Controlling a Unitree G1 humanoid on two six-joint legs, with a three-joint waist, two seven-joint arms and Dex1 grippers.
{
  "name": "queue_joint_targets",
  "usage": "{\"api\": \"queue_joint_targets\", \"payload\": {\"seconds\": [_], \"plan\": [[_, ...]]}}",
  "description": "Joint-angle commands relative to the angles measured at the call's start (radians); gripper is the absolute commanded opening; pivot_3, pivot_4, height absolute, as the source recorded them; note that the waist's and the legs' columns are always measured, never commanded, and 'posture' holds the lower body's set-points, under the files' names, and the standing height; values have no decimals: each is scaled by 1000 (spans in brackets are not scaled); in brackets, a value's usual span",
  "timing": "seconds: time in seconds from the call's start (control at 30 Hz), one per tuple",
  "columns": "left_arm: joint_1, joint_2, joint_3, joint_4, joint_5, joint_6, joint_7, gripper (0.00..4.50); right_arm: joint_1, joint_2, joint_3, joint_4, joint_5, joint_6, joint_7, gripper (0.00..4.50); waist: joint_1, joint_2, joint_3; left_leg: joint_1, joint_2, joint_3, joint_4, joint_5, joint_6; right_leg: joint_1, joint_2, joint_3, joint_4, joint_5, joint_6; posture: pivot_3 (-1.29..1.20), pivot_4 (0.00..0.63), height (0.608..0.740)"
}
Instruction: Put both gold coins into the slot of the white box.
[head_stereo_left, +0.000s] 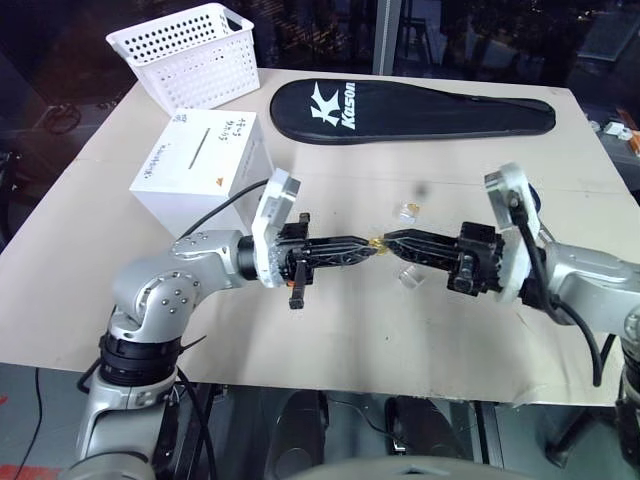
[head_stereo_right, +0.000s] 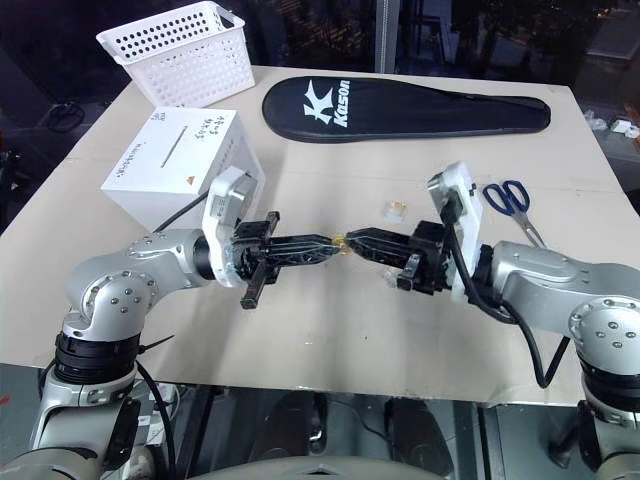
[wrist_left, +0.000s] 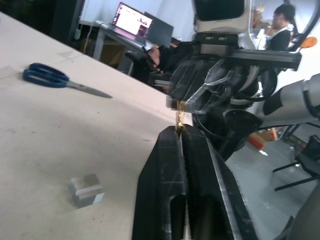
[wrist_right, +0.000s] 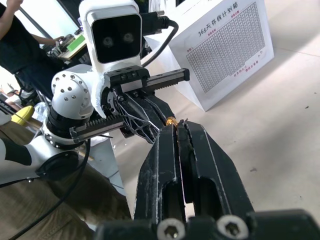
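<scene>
- The left pincer (head_stereo_left: 368, 249) and right pincer (head_stereo_left: 390, 240) meet tip to tip above the middle of the desk (head_stereo_left: 330, 340), barring passage there.
- Bare desk lies in front of both arms.
- The white box (head_stereo_left: 200, 165) stands just behind the left arm, the white basket (head_stereo_left: 190, 52) beyond it.
- A black racket cover (head_stereo_left: 410, 110) spans the far side.
- Two clear cases (head_stereo_left: 406, 212) and scissors (head_stereo_right: 512, 198) lie near the right arm.

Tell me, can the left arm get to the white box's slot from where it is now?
Probably yes: the white box sits just beyond the left tool with its slot facing up and uncovered, though both tools meet at a gold coin.
</scene>
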Motion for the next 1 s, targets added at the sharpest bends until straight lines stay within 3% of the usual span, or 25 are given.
{"api": "queue_joint_targets", "payload": {"seconds": [0.03, 0.23, 0.43, 0.47, 0.6, 0.7, 0.8, 0.93, 1.0], "plan": [[-10, -8, 10, -25, -23, -4, -3, 43, -17, -4, 23, -38, 40, -27, 5, 0, 0, 0, 0, 0, 0, 0, 0, 0, 0, 0, 0, 0, 0, 0, 0, 0, 150, 740], [-7, 5, 57, -12, -35, -3, 19, 43, -13, -22, 19, -57, -41, -54, 66, 0, 0, 0, 0, 0, 0, 0, 0, 0, 0, 0, 0, 0, 0, 0, 0, 0, 150, 740], [16, 45, 179, -38, -137, 48, 122, 0, 3, -72, -8, -51, -175, -105, 209, 2027, -1, 0, 0, 0, 0, -1, 0, 0, 0, 0, 0, 0, 0, 0, 0, 0, 150, 740], [17, 50, 194, -40, -154, 57, 140, 0, 0, -74, -8, -46, -192, -111, 223, 2677, 0, 0, 0, 0, 0, -1, 0, 0, 0, 0, 0, 0, 0, 0, 0, 0, 150, 740], [26, 99, 337, -50, -278, 95, 308, 0, -81, -119, 10, -14, -380, -192, 365, 4437, -2, 0, 0, 0, 0, -1, 1, 0, 0, 0, 0, 0, 0, 0, 0, 0, 150, 740], [1, 153, 453, 1, -329, 95, 461, 0, -211, -79, 36, 73, -447, -233, 419, 4481, -7, -1, 1, 1, 1, -3, 1, 0, 0, 0, 0, 1, 1, 0, 0, 0, 150, 740], [-56, 242, 490, 58, -202, 85, 630, 0, -291, -61, 93, 133, -577, -284, 486, 4481, -3, -1, 1, 1, 1, -2, 1, 0, 0, 0, 1, 0, 2, 0, 0, 0, 150, 740], [-226, 384, 452, 239, -173, 256, 793, 0, -348, -37, 125, 185, -681, -332, 549, 4481, 6, -3, 2, 0, 0, 0, 2, 0, 0, 0, 0, -1, 1, 0, 0, 0, 150, 740], [-338, 419, 404, 360, -175, 342, 772, 0, -356, -31, 128, 195, -719, -356, 578, 4481, 11, -4, 3, -1, -1, 0, 2, 0, 0, 0, -2, -2, 1, 0, 0, 0, 150, 740]]}}
